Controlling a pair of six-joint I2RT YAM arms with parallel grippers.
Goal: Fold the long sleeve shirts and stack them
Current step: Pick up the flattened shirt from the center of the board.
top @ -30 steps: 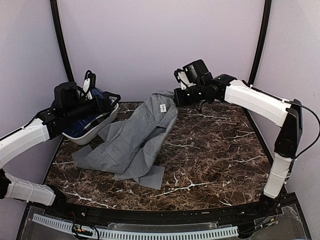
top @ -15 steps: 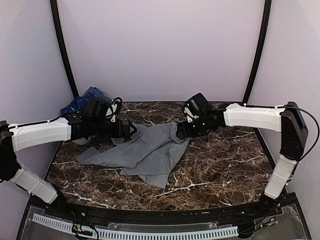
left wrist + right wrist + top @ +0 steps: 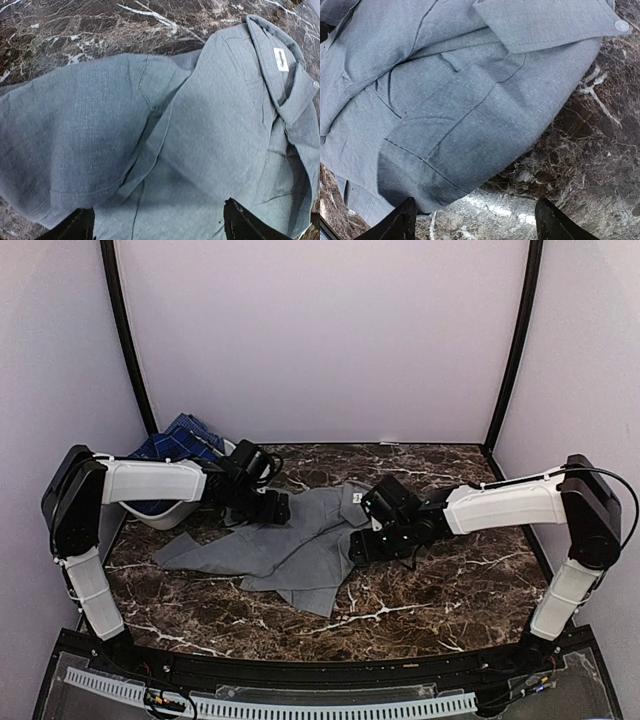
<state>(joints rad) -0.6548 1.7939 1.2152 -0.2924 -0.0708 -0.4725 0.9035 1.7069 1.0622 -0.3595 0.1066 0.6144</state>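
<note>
Two grippers sit low over the marble table [image 3: 470, 580], and you have both of them spread wide with nothing between the fingers. Your left gripper [image 3: 272, 508] hangs right above the grey shirt [image 3: 290, 550]; in its wrist view the left gripper [image 3: 157, 210] shows only its two dark fingertips [image 3: 82, 225] at the bottom edge, far apart, and the grey shirt [image 3: 200, 140] fills nearly everything beneath and ahead of them. The collar [image 3: 280, 80], with a small white label [image 3: 281, 59] on it, lies ahead and to the right of those tips, and bare marble shows mostly along the far edge. Your right gripper [image 3: 365, 540] is at the opposite side of the same garment, near its right edge. In its own view the right gripper [image 3: 475, 202] has its fingertips [image 3: 402, 220] just as far apart, the grey shirt [image 3: 445, 100] bunches in folds ahead of them, and a flap with a white button [image 3: 621, 25] lies far ahead to the right; the gap between the tips looks down mostly on bare table, with the cloth's hem close to the left tip. Whether either gripper touches the cloth, you cannot tell from these views. The plaid shirt [image 3: 175, 440] is heaped in the white basket [image 3: 165, 517], behind your left arm and well apart from the right gripper
</note>
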